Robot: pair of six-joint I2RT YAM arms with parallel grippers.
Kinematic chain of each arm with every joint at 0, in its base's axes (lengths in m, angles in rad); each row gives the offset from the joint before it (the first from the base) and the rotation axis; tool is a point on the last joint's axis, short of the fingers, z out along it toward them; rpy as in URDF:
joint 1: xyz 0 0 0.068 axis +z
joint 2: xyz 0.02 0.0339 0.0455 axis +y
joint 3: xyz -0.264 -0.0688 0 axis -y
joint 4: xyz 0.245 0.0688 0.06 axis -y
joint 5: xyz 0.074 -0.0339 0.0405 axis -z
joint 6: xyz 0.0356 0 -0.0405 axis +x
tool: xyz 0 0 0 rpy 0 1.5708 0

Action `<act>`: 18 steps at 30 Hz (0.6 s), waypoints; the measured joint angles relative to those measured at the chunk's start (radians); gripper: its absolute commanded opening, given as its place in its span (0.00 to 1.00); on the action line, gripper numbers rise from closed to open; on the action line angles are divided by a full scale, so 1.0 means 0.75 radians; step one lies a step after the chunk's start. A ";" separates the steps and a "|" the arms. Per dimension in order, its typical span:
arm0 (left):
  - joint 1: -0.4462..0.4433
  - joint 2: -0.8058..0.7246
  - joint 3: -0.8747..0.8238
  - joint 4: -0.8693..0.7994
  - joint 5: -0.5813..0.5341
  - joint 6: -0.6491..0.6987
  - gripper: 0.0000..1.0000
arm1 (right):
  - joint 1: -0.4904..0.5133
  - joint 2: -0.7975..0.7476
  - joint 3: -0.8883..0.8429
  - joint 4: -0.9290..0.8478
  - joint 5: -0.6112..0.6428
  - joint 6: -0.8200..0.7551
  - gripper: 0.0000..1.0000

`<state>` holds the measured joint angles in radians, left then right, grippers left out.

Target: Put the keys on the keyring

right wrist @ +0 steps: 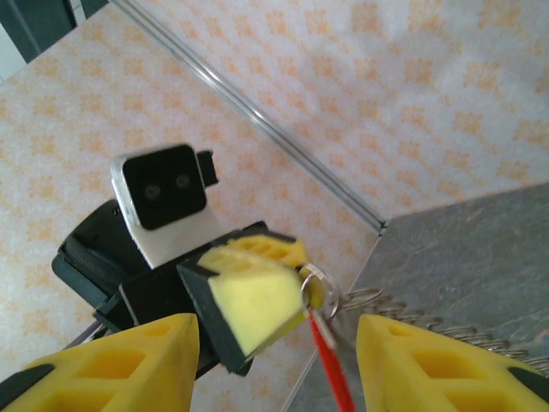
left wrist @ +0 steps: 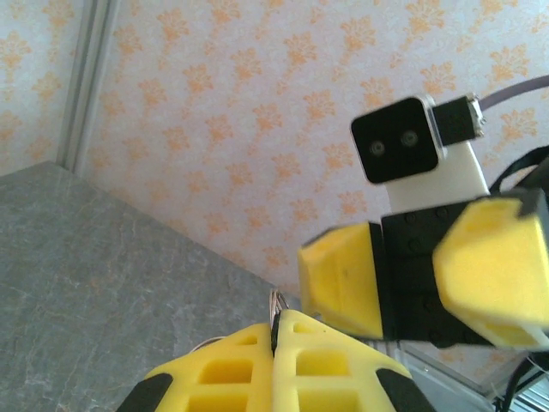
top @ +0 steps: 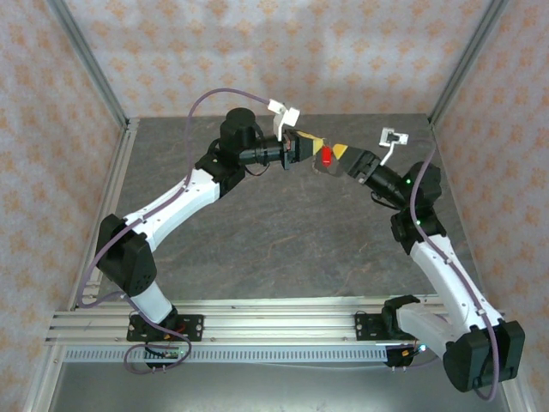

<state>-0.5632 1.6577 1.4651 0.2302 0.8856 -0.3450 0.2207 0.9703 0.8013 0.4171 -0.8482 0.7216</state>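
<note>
High above the table my left gripper (top: 307, 148) is shut, its yellow fingertips (left wrist: 249, 360) pinching a thin silvery ring of the keyring (left wrist: 277, 302). In the right wrist view that ring (right wrist: 319, 287) sticks out of the left gripper (right wrist: 292, 283). The red key (right wrist: 330, 365) hangs down from it, and the beaded chain (right wrist: 412, 313) trails off to the right. The key (top: 327, 156) shows red between the two grippers. My right gripper (top: 343, 160) faces the left one with its fingers (right wrist: 129, 365) spread wide on either side of the ring and key, touching neither.
The grey stone-patterned tabletop (top: 283, 232) lies well below both grippers. Patterned walls with aluminium frame posts (top: 90, 60) close in the back and sides. A metal rail (top: 257, 322) runs along the near edge by the arm bases.
</note>
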 measured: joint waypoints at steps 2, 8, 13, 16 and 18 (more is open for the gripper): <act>0.000 0.000 0.000 -0.001 -0.006 0.000 0.00 | 0.043 0.000 0.001 -0.025 0.023 -0.021 0.51; 0.000 0.000 0.000 -0.001 -0.006 0.000 0.00 | 0.086 0.024 0.016 -0.108 0.060 -0.084 0.46; 0.000 0.000 0.000 -0.001 -0.005 0.004 0.00 | 0.093 0.046 0.035 -0.145 0.086 -0.114 0.32; 0.000 0.000 0.000 -0.001 -0.005 0.006 0.00 | 0.095 0.057 0.048 -0.163 0.100 -0.128 0.20; 0.000 0.000 0.000 -0.003 -0.005 0.010 0.00 | 0.095 0.063 0.062 -0.180 0.110 -0.128 0.16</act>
<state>-0.5632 1.6577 1.4651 0.2279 0.8822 -0.3374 0.2920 1.0176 0.8474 0.2825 -0.7654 0.6258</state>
